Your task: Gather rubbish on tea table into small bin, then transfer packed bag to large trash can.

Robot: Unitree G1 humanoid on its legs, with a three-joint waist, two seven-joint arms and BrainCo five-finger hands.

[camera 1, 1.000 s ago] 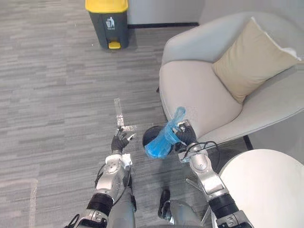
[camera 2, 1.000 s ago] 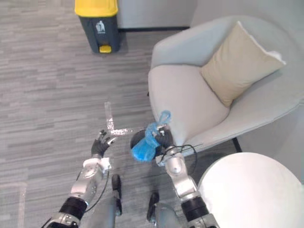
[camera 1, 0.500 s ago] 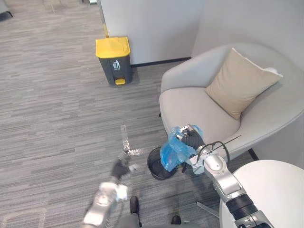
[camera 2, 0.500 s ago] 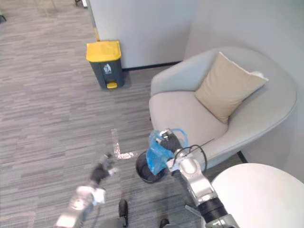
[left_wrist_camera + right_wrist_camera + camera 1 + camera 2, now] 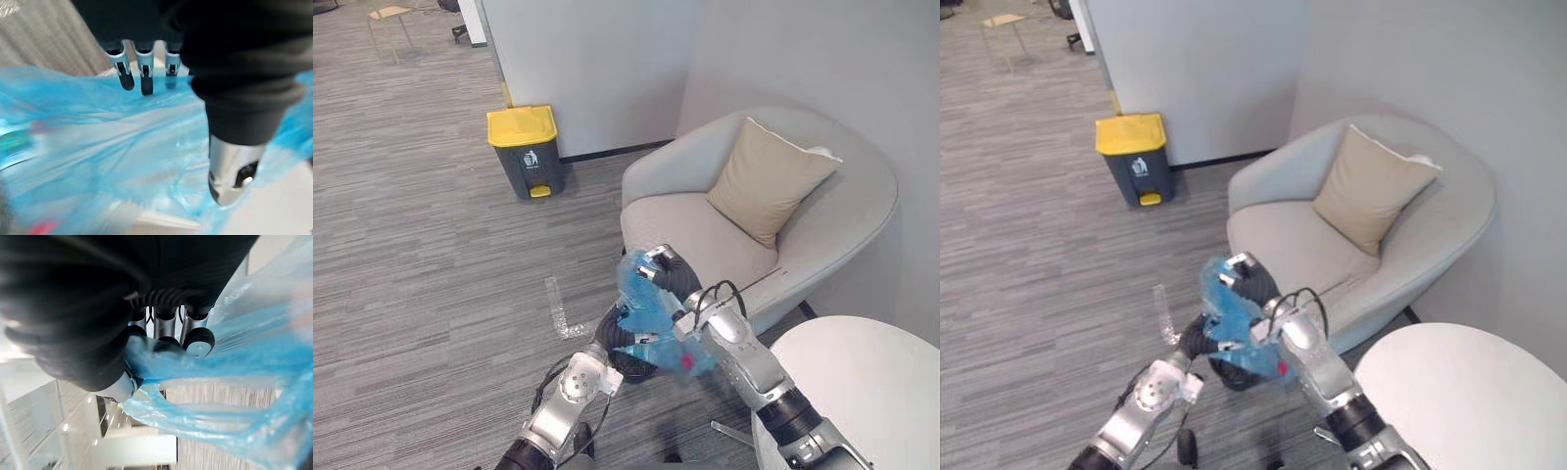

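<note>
A blue plastic bag with rubbish inside, some of it red, hangs above the small black bin, which it partly hides. My right hand is shut on the bag's bunched top; in the right wrist view its fingers curl round the blue film. My left hand is at the bag's left side. In the left wrist view its straight fingers and thumb rest against the bag. The large grey trash can with a yellow lid stands by the far wall.
A light grey armchair with a beige pillow stands right behind the bag. A round white table is at the lower right. A tape mark lies on the grey carpet between me and the trash can.
The camera has tilted up, showing more of the room. My right hand has raised the bag higher above the small bin. My left hand has swung right, up against the bag.
</note>
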